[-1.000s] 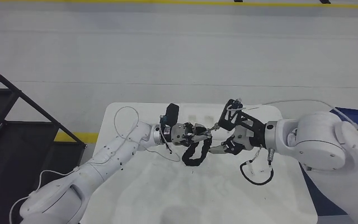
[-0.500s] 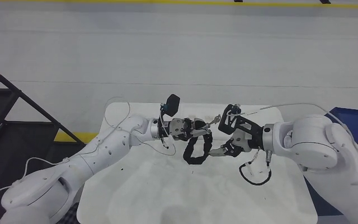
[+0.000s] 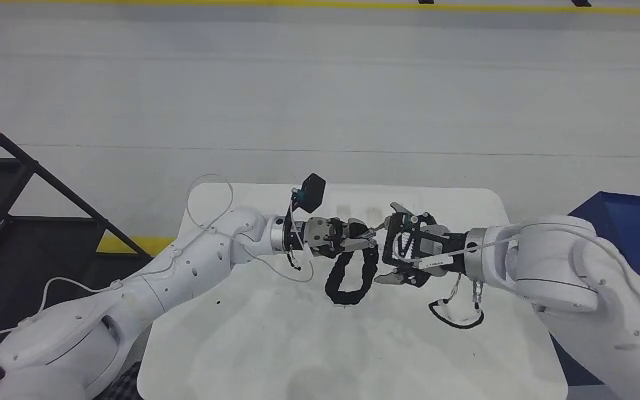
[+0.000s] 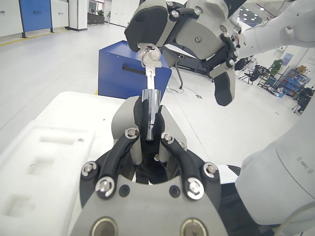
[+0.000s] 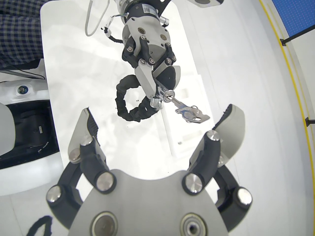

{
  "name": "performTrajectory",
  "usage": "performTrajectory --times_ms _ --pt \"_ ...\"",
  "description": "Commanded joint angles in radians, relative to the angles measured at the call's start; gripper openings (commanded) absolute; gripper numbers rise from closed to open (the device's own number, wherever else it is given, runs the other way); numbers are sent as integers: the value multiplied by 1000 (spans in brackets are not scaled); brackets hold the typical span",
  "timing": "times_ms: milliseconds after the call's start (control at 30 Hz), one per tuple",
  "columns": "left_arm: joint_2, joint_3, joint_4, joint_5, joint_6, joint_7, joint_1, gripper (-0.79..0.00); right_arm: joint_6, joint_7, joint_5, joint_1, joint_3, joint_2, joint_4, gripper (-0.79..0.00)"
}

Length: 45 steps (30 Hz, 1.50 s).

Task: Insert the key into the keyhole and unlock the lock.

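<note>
My left gripper [image 4: 147, 108] is shut on the lock's chrome cylinder [image 4: 151, 114], held up above the white table [image 3: 300, 340]. The lock's black-sleeved cable [image 3: 350, 276] hangs from it in a loop. A silver key [image 4: 149, 61] sits with its blade in the keyhole, its head and ring sticking out. In the right wrist view the key [image 5: 189, 112] lies between the spread fingers of my right gripper [image 5: 160, 121], which is open. One right finger pad [image 4: 147, 29] is close to the key's head; the other pad [image 4: 224, 89] stands well apart.
A white foam tray [image 4: 44, 153] with rectangular cut-outs lies on the table under the lock. A second black cable loop [image 3: 455, 312] lies near the right arm. A blue cabinet [image 4: 123, 72] stands beyond the table's edge.
My right gripper has rolled about its wrist and drawn closer to the left gripper. The left gripper has kept hold of the lock, its cable loop swinging slightly.
</note>
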State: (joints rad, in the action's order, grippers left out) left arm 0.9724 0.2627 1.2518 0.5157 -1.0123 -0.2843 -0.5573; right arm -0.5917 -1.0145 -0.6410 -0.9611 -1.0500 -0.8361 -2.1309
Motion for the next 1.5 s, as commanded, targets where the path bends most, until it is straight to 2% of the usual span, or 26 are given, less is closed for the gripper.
performTrajectory --times_ms 0,200,400,500,700,767,833,867,900,1067,1333,1433,1467 --pt "1 -4 1 4 0 -1 2 -785 -6 -14 -6 11 22 -3 0 0" --pt "3 -8 -9 26 0 -19 9 -785 -9 -65 -1 56 77 -13 -3 0" --pt "3 -11 -18 57 0 -42 12 -785 7 -87 7 83 80 -15 1 0" --pt "1 -14 -20 76 0 -56 13 -785 -29 -60 -8 90 59 -12 2 0" --pt "-4 -27 -16 101 0 -83 16 -785 -116 -34 -139 87 37 -4 -13 0" --pt "-5 -33 -15 105 0 -89 18 -785 -130 -21 -176 81 38 -3 -25 -99" --pt "-6 -39 -13 110 0 -93 21 -785 -134 -8 -207 74 41 -2 -35 -154" --pt "-6 -43 -12 112 0 -95 22 -785 -137 -4 -221 70 43 -2 -39 -243" --pt "-6 -47 -10 113 0 -97 23 -785 -138 1 -233 67 45 -2 -42 -289" --pt "-6 -64 -8 116 0 -104 33 -785 -149 22 -277 63 57 -2 -49 -400" --pt "-6 -87 -6 118 0 -123 47 -785 -139 26 -325 69 72 -5 -51 -486" --pt "-7 -93 -9 120 0 -131 51 -785 -136 37 -326 67 72 -5 -51 -576" --pt "-7 -93 -9 121 0 -132 51 -785 -134 38 -324 66 71 -5 -50 -631"
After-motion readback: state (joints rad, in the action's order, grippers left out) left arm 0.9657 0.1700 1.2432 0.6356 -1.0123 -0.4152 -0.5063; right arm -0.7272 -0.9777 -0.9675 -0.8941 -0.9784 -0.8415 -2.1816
